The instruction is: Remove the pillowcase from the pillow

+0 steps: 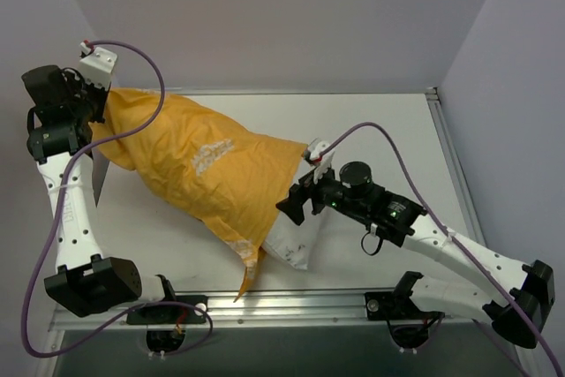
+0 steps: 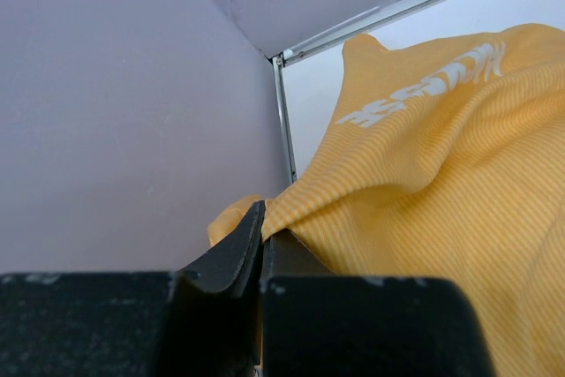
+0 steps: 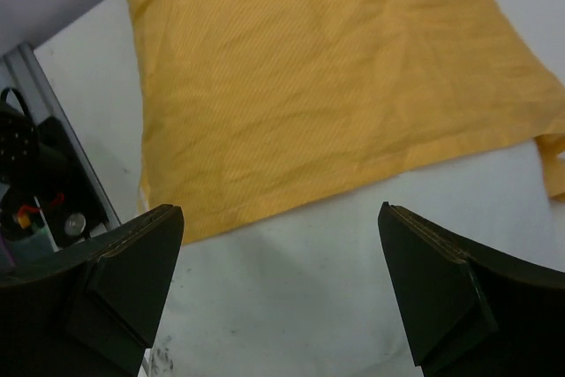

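Note:
The orange-yellow pillowcase [image 1: 203, 165] with white lettering lies slanted across the table's left half, still around most of the pillow. The white pillow [image 1: 291, 240] sticks out of its open end near the table's front. My left gripper [image 1: 99, 116] is shut on the pillowcase's closed far-left corner [image 2: 256, 218] and holds it raised by the left wall. My right gripper [image 1: 298, 205] is open just above the exposed pillow end; in the right wrist view the white pillow [image 3: 353, 280] lies between its fingers, with the pillowcase hem [image 3: 291, 112] just beyond.
The walls stand close at the left [image 2: 115, 130] and the back. A metal rail [image 1: 291, 302] runs along the table's front edge, with the arm bases on it. The white table [image 1: 388, 112] extends to the right.

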Robot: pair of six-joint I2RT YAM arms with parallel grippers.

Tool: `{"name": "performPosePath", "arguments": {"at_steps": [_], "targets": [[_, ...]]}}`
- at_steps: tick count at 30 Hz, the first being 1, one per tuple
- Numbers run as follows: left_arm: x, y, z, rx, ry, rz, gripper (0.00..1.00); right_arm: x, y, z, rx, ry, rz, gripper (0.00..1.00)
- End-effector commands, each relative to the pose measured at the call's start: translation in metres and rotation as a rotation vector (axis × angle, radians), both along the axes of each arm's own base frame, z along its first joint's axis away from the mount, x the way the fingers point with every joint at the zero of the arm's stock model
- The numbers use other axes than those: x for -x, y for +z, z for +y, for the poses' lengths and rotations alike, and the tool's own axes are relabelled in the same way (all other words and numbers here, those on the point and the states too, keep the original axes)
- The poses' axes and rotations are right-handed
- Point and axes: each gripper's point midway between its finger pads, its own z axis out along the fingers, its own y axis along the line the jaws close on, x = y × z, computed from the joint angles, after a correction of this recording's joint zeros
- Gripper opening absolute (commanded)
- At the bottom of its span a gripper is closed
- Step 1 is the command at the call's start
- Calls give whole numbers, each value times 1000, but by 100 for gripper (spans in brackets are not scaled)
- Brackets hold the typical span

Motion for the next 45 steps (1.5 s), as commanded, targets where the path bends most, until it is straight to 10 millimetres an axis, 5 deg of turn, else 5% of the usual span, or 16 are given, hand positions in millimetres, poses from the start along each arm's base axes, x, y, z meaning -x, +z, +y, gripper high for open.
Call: {"name": "performPosePath", "arguments": {"at_steps": [1, 6, 10, 17, 24, 32, 38, 42, 44, 45], "targets": [[0, 65, 0, -48, 10, -179, 2, 4, -8, 9, 137, -2, -86, 100], [-1, 63, 2, -51, 17, -172, 2, 22, -43, 0, 245, 21, 31, 100], [-3, 61, 0, -40, 10, -168, 2, 30, -44, -3, 227, 6, 59, 100], [-4, 55, -1, -26, 9, -155, 2, 18, -77, 31, 247, -26, -8, 100], [-5, 47, -5, 6, -2, -145, 2, -3, -182, 31, 469, -86, 136, 100], [-11, 47, -6, 28, -5, -150, 2, 8, -266, 21, 622, -107, 285, 100], [-11, 50, 0, 13, 12, -156, 2, 41, -320, 12, 741, -83, 434, 97], [-12, 57, 9, 8, 37, -169, 2, 56, -334, 7, 785, -87, 529, 85], [-13, 60, 15, 17, 57, -178, 2, 67, -342, 7, 790, -65, 588, 68], [-13, 65, 18, 20, 66, -187, 2, 67, -344, 5, 792, -71, 605, 45]]}}
